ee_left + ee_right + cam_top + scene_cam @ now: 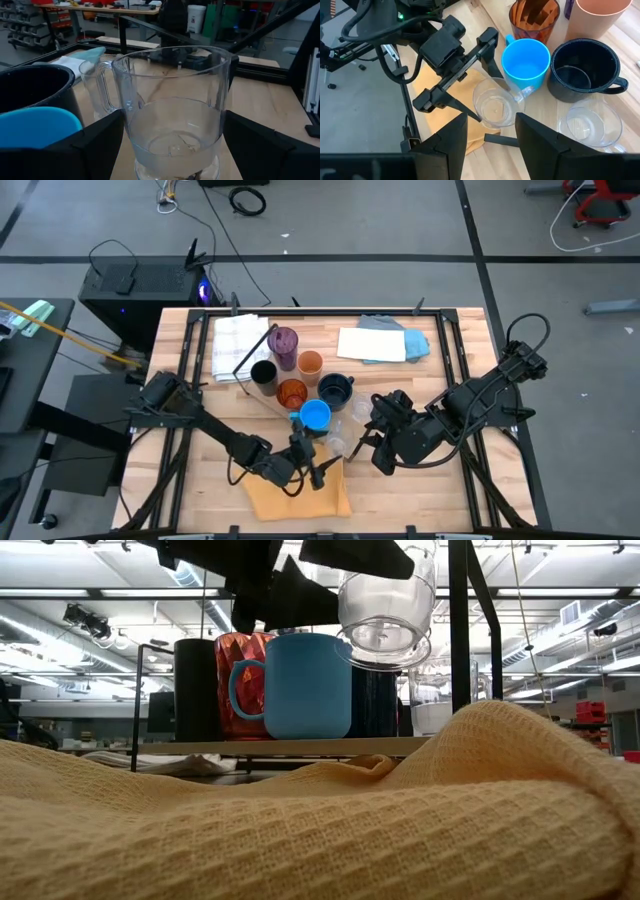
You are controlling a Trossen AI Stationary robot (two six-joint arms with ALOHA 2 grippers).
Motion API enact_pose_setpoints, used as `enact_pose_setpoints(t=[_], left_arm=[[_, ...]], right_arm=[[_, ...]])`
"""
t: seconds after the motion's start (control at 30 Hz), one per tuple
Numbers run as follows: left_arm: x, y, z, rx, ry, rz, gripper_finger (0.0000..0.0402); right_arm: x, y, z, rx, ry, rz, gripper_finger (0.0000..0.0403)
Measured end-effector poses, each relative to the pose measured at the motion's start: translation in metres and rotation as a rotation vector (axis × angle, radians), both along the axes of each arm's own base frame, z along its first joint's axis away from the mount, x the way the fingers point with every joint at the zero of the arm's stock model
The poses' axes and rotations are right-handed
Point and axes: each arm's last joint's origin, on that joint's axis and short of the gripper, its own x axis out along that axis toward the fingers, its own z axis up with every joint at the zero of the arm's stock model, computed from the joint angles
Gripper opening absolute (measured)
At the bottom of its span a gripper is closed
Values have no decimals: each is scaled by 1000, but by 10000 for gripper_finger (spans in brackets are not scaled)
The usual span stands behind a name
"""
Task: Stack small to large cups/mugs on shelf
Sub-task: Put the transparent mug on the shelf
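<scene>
Left hand (490,107) is clamped on a clear glass (493,106), holding it up above the yellow cloth (295,495), just beside the bright blue mug (525,62). Right hand (372,442) hangs nearby, fingers spread and empty, close to a second clear glass (590,125) standing by the navy mug (585,70) on the shelf (445,395).

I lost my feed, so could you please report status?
Left pincer shut on clear glass, lifted. Right pincer open, waiting nearby. Bright blue mug close beside the glass.
</scene>
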Motion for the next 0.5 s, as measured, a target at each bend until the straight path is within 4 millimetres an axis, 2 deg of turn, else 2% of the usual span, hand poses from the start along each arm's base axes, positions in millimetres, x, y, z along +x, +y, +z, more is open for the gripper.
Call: enact_pose_setpoints(t=[0.5], left_arm=[[11, 20, 2, 8, -12, 48, 329]], right_arm=[[0, 0, 0, -4, 1, 3, 172]])
